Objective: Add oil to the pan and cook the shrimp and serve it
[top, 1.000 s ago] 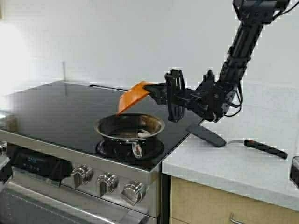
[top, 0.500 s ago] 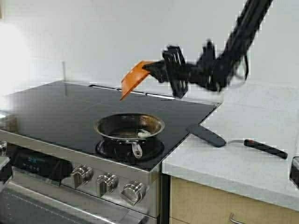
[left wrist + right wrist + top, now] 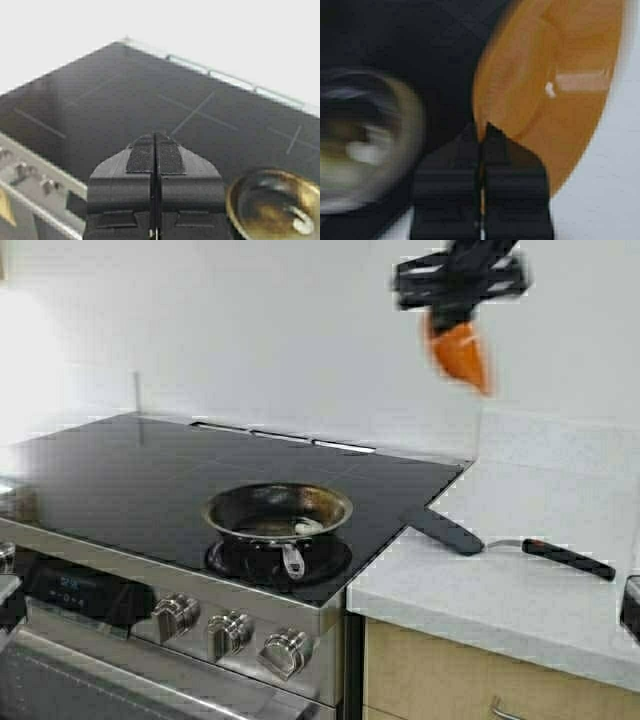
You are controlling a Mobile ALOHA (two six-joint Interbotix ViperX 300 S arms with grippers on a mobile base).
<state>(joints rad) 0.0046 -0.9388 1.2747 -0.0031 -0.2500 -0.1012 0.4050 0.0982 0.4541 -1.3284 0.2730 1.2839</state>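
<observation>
One arm is doing the work here: my right gripper (image 3: 455,312) is high above the counter (image 3: 520,580), up and to the right of the pan (image 3: 278,515), pinched on the rim of the orange bowl (image 3: 462,353); the bowl hangs tipped from it, mouth sideways, and I see nothing left inside it in the right wrist view; from that hand the pan lies down and to the left, well apart; the pan sits on the front burner of the stove (image 3: 150,475), its stubby handle pointing toward me, with pale shrimp (image 3: 305,527) lying in its browned bottom; the spatula (image 3: 500,540) rests on the counter just right of the pan, long axis running away from it, blade nearest the stove, so the right arm is the nearer one for it; my left gripper (image 3: 155,160) hovers left of the pan, pads pressed together on nothing; no oil jug in any view.
</observation>
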